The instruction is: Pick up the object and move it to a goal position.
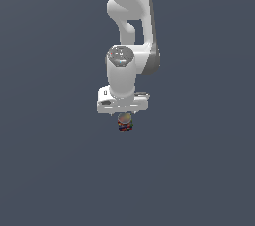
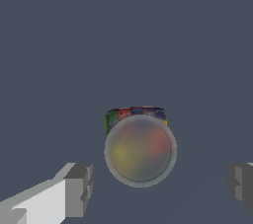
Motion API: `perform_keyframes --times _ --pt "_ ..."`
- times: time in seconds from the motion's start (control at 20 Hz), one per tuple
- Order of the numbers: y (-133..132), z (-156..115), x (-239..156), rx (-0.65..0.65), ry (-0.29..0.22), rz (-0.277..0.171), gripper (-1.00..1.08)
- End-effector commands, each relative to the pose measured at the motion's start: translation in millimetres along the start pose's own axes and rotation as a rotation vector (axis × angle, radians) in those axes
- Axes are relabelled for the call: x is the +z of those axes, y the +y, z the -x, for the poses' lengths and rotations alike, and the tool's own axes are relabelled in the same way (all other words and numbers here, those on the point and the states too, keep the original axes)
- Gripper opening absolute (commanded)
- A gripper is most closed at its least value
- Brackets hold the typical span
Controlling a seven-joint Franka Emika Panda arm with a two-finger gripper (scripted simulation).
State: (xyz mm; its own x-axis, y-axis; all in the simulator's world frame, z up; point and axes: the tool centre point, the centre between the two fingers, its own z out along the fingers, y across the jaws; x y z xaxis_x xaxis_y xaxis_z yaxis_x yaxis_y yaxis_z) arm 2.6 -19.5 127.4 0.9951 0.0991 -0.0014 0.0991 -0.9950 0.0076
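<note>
The object [image 1: 125, 122] is a small short can with a dark blue, red and yellow label and a greyish top. It stands upright on the flat grey floor, directly below the white hand of the arm. In the wrist view the object [image 2: 140, 150] shows its round top, lying between the two grey fingertips with a gap on each side. My gripper [image 2: 160, 183] is open and touches nothing; one finger [image 2: 79, 188] and the other finger [image 2: 241, 182] sit wide apart. In the exterior view the fingers are hidden behind the hand, so the gripper [image 1: 124, 115] shows only as the white body above the can.
The white arm [image 1: 130, 26] rises from the hand towards the top of the exterior view. A plain dark grey floor [image 1: 60, 170] surrounds the can on all sides.
</note>
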Motion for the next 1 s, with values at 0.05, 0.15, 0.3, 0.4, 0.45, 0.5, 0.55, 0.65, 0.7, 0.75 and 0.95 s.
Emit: perform_keyframes --times 0.05,0.15,0.3,0.4,0.45,0.5,0.55,0.65,0.7,0.75,0.95 --pt "-5 1 14 -0.036 0.001 -0.005 1.00" --pt "-7 1 18 -0.046 0.001 -0.007 1.00" --pt "-7 1 18 -0.044 0.000 -0.007 1.00" --pt "-7 1 20 -0.044 0.000 -0.007 1.00" --pt "-7 2 22 -0.045 0.000 -0.007 1.00" --pt "-7 2 24 -0.045 0.000 -0.007 1.00" --pt "-7 2 28 -0.045 0.000 -0.007 1.00" --pt "-7 2 37 -0.046 0.001 -0.007 1.00" --pt "-7 2 43 -0.047 0.001 -0.007 1.00" --pt "-7 2 49 -0.047 0.001 -0.007 1.00" --pt "-8 2 65 -0.049 0.001 -0.008 1.00"
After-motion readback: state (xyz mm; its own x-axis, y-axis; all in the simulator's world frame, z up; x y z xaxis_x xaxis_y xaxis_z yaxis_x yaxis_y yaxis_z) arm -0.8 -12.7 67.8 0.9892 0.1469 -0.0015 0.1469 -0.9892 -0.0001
